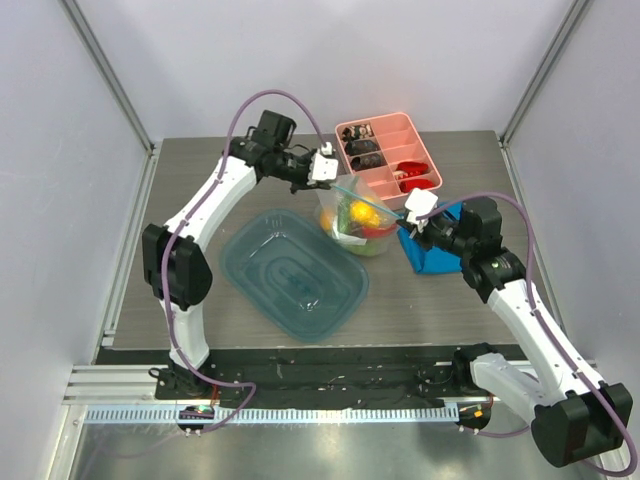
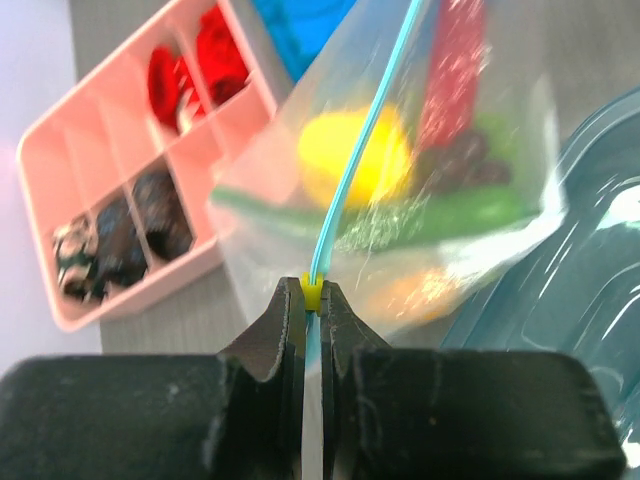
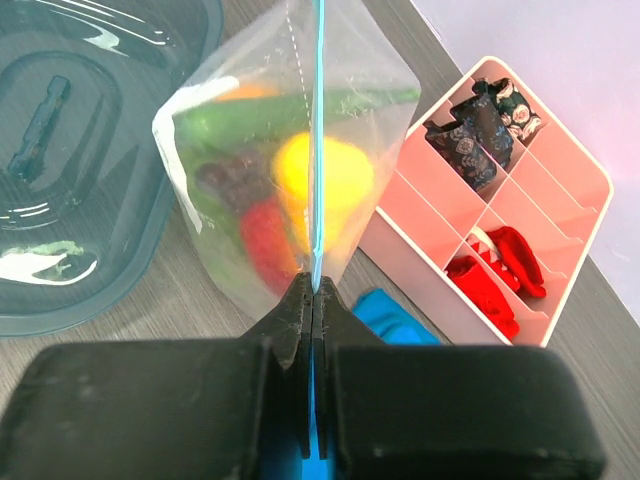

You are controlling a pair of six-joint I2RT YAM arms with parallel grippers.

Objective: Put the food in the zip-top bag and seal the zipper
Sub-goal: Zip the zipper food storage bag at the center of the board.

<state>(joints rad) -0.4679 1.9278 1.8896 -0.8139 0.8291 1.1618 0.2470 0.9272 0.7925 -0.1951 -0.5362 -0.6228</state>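
Clear zip-top bag (image 3: 362, 92) holding toy food (image 3: 340, 182), pink divided box (image 3: 420, 215) of dark and red items, left gripper (image 2: 314, 300) and right gripper (image 3: 312, 298) clamped on the zipper (image 3: 319, 130), 1 at each end

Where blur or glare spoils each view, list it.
Left wrist: pink divided box and food soft, zip-top bag glinting. Right wrist: white glare on the teal tray, box sharper. Top external: evenly lit, faint sheen on tray.

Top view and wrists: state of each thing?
left gripper, shut on zipper
right gripper, shut on zipper
zipper, stretched taut, looks closed
zip-top bag, hung between grippers, food inside
pink divided box, open, dark and red items inside
blue cloth, folded on table
teal tray, flat on table
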